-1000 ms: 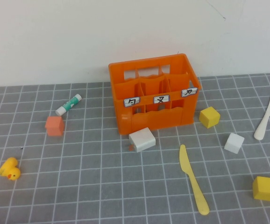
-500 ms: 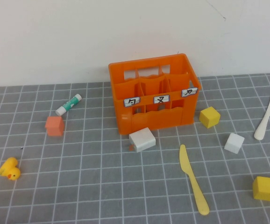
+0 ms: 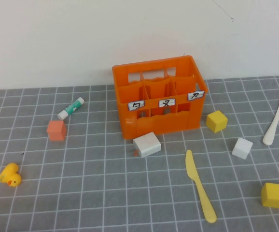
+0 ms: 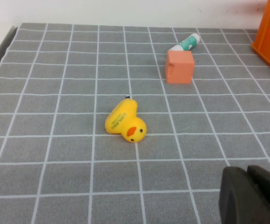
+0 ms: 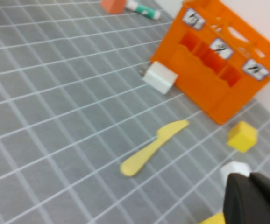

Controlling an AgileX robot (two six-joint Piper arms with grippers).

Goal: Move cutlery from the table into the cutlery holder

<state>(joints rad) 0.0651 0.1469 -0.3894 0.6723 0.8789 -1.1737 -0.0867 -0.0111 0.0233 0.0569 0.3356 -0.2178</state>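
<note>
Neither knife is in the cutlery holder yet. The pale yellow knife lies on the table near and right of the crate, its long axis running near-to-far, blade end toward the crate; the white knife lies far right, also roughly near-to-far. The right gripper hangs near the yellow knife's side of the table — likely the nearer arm; it is shut. The left gripper hovers by the toy duck, well apart from both knives — likewise shut.
</note>
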